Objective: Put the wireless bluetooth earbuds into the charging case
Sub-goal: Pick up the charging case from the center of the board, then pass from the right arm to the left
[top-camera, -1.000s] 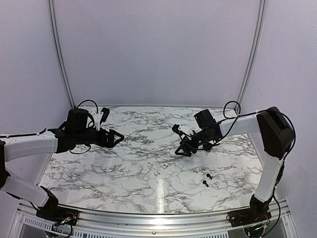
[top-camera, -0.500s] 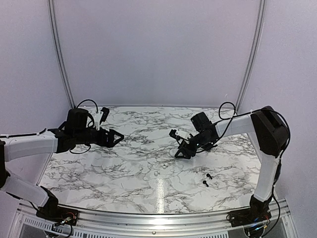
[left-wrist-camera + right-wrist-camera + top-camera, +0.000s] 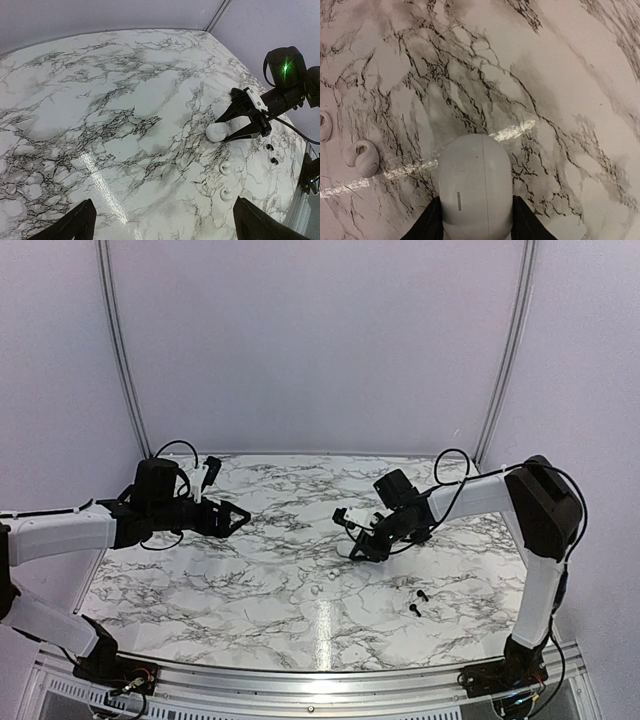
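Two white earbuds and two black earbuds lie loose on the marble table, all in its near-right part. The white pair is side by side near the middle. The black pair is closer to the R edge, well apart from the white one. Pale walls stand on 3 sides, w/ thin metal poles at the back and a metal rail along the near edge. The right gripper is low over the centre-right, its fingers closed around the white case, one on each side. We cannot tell if the case touches the marble. The white pair lies near it, toward the near edge. The left gripper hovers over the left-back part w/ jaws spread wide, holding nothing. Open marble stretches between both grippers, also along the back edge & the near-left corner.
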Controlling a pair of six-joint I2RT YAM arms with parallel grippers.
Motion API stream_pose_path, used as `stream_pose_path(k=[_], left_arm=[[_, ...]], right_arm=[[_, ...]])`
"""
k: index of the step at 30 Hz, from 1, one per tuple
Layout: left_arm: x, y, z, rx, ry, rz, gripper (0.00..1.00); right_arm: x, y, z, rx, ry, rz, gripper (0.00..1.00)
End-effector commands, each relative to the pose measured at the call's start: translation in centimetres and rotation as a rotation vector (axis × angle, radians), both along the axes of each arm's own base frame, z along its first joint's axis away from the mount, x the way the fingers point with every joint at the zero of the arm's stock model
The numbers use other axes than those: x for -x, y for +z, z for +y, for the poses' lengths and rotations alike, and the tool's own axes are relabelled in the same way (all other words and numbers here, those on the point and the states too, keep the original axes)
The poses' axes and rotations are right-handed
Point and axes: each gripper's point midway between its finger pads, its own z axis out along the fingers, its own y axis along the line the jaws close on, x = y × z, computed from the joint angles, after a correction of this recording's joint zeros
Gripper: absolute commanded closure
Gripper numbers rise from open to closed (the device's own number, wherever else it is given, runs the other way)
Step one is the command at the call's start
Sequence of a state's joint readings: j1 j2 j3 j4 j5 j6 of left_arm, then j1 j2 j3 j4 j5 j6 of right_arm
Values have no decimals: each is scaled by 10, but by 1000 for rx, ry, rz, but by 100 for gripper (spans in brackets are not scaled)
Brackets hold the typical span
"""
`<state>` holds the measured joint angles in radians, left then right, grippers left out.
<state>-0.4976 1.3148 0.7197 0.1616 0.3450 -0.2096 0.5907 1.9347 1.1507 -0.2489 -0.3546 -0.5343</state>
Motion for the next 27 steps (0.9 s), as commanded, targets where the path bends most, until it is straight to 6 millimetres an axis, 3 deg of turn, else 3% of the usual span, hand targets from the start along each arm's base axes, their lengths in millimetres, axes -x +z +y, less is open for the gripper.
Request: stream_pose_path(k=[1, 5, 9, 13, 20, 27], left_arm=[[8, 16, -10, 71, -54, -20, 1], [16, 22, -15, 131, -77, 21, 2], [36, 30, -29, 211, -167, 85, 13], [52, 40, -43, 243, -218, 90, 23], [90, 37, -69, 304, -368, 235, 31], [128, 40, -91, 316, -525, 281, 38]], right_arm=[[3, 43, 18, 32, 26, -168, 68], [22, 88, 44, 15, 86, -315, 73], [47, 122, 62, 30, 132, -466, 73], [76, 141, 75, 54, 182, -578, 71], [124, 177, 93, 29, 281, -707, 71], [150, 184, 98, 35, 362, -743, 71]])
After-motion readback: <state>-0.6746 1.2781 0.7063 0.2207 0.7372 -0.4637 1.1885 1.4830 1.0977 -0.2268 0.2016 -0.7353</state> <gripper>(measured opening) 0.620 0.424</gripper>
